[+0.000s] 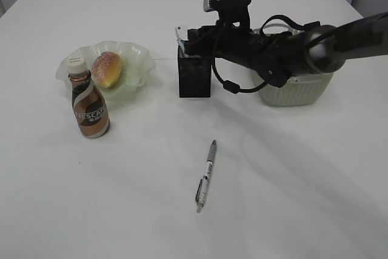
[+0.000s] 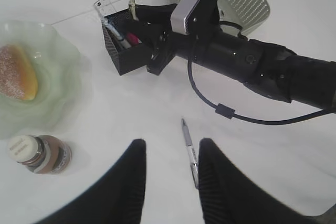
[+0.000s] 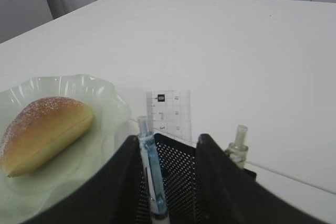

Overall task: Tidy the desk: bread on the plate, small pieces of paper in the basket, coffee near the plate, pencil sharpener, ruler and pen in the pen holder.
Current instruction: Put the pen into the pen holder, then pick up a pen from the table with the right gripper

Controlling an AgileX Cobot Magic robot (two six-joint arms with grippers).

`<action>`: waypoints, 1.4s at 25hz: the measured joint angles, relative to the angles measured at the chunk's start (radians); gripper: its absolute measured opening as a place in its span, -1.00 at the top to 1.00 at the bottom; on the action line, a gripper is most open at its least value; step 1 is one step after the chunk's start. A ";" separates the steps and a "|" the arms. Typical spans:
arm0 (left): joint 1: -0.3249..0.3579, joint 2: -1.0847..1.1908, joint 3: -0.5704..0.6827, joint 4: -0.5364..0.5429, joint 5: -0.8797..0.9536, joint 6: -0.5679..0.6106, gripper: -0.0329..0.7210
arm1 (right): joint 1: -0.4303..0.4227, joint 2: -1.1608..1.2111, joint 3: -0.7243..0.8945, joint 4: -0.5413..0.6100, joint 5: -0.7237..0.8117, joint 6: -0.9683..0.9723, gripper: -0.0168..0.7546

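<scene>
The bread (image 1: 107, 68) lies on the pale green plate (image 1: 136, 59), and the coffee bottle (image 1: 90, 104) stands just in front of the plate. The black mesh pen holder (image 1: 194, 77) holds a clear ruler (image 3: 170, 114), a blue pen (image 3: 152, 171) and a small pink item (image 2: 132, 39). My right gripper (image 3: 165, 145) is open over the holder's mouth, and the blue pen leans against its left finger. A silver pen (image 1: 206, 177) lies loose on the table. My left gripper (image 2: 170, 148) is open and empty high above that pen (image 2: 189, 148).
The pale basket (image 1: 297, 92) stands behind my right arm (image 1: 285, 47), to the right of the holder. The arm's cable (image 2: 226, 111) hangs over the table between the holder and the loose pen. A clear pen top (image 3: 239, 142) sticks out of the holder's right side.
</scene>
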 joint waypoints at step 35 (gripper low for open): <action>0.000 0.000 0.000 -0.023 0.000 0.000 0.26 | 0.137 -0.414 -0.082 0.352 1.599 -0.121 0.16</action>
